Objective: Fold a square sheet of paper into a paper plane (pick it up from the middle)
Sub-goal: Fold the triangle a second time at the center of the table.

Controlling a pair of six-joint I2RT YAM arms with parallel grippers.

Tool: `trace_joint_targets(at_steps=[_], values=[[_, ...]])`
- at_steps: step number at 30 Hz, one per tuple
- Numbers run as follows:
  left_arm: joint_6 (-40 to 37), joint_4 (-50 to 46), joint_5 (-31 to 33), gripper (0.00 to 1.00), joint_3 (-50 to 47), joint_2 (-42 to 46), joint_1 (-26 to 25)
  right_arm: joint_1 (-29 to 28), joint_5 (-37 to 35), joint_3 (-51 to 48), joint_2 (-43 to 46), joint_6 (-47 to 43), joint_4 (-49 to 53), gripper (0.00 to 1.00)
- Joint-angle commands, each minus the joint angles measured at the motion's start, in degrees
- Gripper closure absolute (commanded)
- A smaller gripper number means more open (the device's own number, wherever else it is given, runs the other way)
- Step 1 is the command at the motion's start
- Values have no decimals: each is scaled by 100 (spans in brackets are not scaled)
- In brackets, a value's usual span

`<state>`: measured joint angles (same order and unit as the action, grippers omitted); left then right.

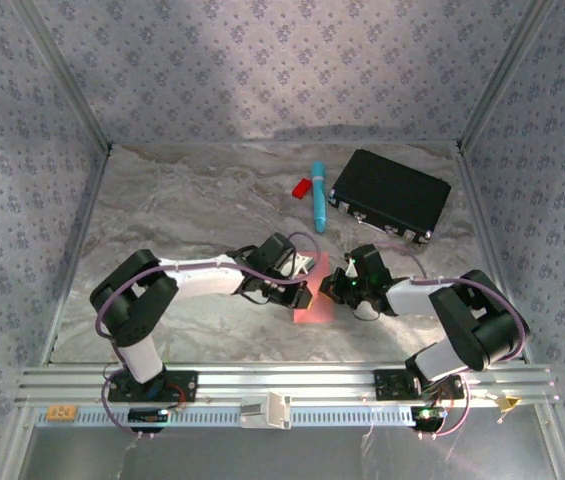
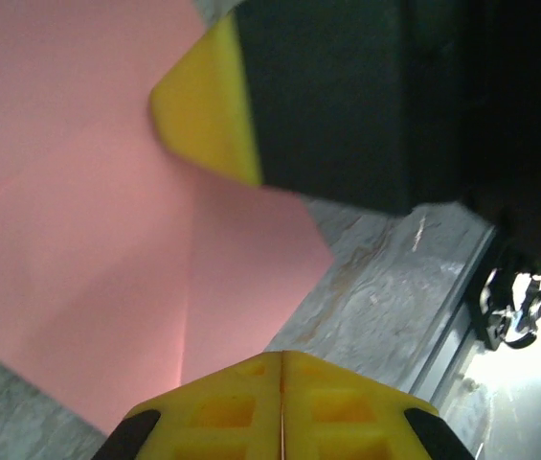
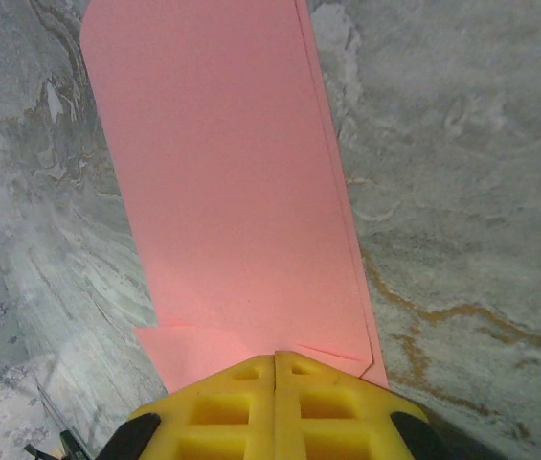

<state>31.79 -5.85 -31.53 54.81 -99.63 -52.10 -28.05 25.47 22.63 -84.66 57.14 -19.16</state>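
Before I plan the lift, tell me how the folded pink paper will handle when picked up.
The pink paper looks thin and lies flat on the table, so probably light and floppy. Its layered edges and creases may stiffen it lengthwise. Its folded-over flaps could spring open when lifted.

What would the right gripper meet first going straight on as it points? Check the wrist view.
The folded pink-red paper: it begins right at the right gripper's shut fingers and runs on ahead over the marbled table. Whether the tips already touch it is unclear.
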Motion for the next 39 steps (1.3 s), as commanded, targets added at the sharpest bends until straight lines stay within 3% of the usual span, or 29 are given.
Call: trace_joint_targets(at_steps=[1, 9, 31, 39], values=[[48, -36, -174, 93, 247, -322, 55, -11, -272, -83, -120, 13, 334, 100], [108, 201, -116, 93, -21, -743, 68, -9, -313, -113, -85, 7, 369, 100], [-629, -650, 83, 91, -555, 3, 6, 24, -380, -117, -72, -25, 457, 100], [-631, -686, 109, 91, -216, 587, 85, 27, 18, 209, 177, -289, 382, 98]])
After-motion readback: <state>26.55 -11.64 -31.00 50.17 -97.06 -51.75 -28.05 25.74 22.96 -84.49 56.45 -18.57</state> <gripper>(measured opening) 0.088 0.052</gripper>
